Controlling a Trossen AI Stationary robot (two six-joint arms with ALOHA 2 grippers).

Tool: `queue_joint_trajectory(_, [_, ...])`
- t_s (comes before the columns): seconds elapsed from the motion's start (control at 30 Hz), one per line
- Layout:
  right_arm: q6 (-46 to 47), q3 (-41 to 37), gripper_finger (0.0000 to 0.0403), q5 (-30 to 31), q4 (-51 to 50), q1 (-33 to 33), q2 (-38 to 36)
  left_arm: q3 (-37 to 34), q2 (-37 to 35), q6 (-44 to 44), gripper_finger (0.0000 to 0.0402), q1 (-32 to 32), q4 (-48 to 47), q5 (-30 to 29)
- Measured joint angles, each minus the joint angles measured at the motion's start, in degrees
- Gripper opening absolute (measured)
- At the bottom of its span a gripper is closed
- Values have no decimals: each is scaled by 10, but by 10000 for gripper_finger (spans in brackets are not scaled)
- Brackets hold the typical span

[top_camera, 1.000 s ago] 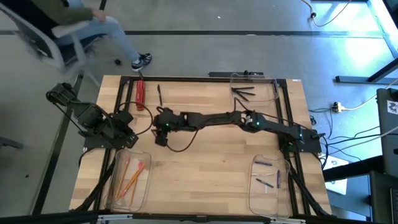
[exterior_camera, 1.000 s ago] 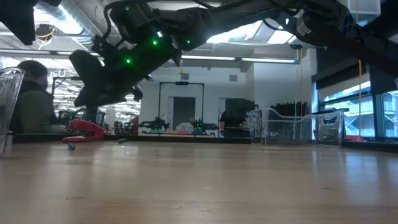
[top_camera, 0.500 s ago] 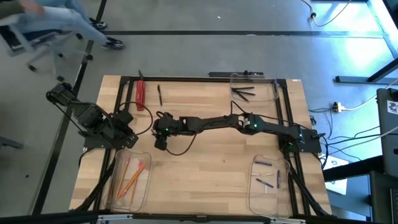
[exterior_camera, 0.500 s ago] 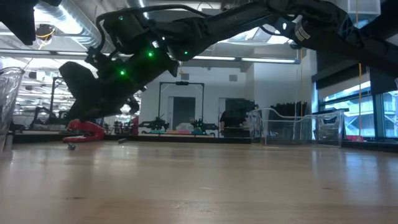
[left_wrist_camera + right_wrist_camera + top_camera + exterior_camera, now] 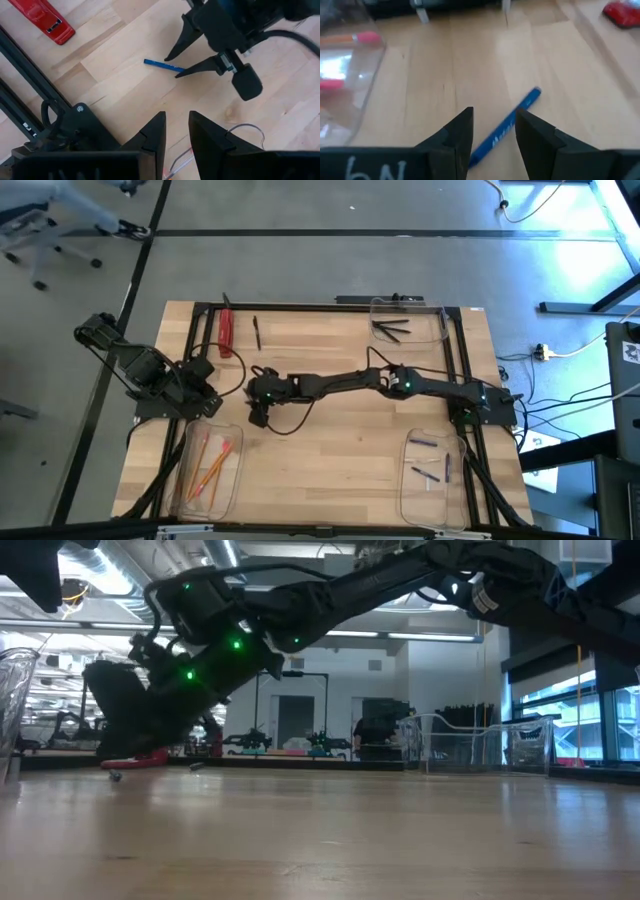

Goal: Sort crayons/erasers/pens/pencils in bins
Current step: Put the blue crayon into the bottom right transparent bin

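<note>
A blue crayon [image 5: 506, 127] lies flat on the bare wood of the table [image 5: 330, 450], left of the table's middle and a little inward from the left edge. In the right wrist view it lies aslant, its near end passing between that arm's two dark fingers [image 5: 451, 137]; in the left wrist view the same crayon [image 5: 159, 64] shows between the tips of the far gripper. The right gripper [image 5: 257, 416] hangs low over this crayon with its jaws parted, one on each side of the stick, and has hold of nothing. The right arm reaches from its base at the right edge across the middle of the table to this spot.

The bin [image 5: 232, 480] at the near left corner holds orange-yellow pencils [image 5: 213, 465] with pink ends. The bin [image 5: 405, 480] at the near right corner holds several short dark crayons [image 5: 422, 442]. The bin [image 5: 440, 330] at the far right corner holds black pens [image 5: 392, 330]. One more black pen [image 5: 256, 332] lies loose on the wood near the far edge, left of centre.

The left gripper [image 5: 175, 132] waits at the left edge, folded close to its base and just beyond the pencil bin; its fingers stand slightly apart and empty. A red stapler [image 5: 226, 330] lies near the far left corner, just beside the loose pen. On the floor beyond the far left corner part of an office chair [image 5: 60, 220] shows.
</note>
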Motion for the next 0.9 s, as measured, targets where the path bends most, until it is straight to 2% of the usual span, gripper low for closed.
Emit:
queue_joint_trajectory(0.43, [-4,1,143,2,-4,0,24,0,0,0,77,0,0,0])
queue_joint_trajectory(0.7, [-34,4,142,-1,-52,-2,22,0,0,5,77,0,0,0])
queue_joint_trajectory(0.9, [-69,4,105,-5,-80,-2,20,0,0,5,77,0,0,0])
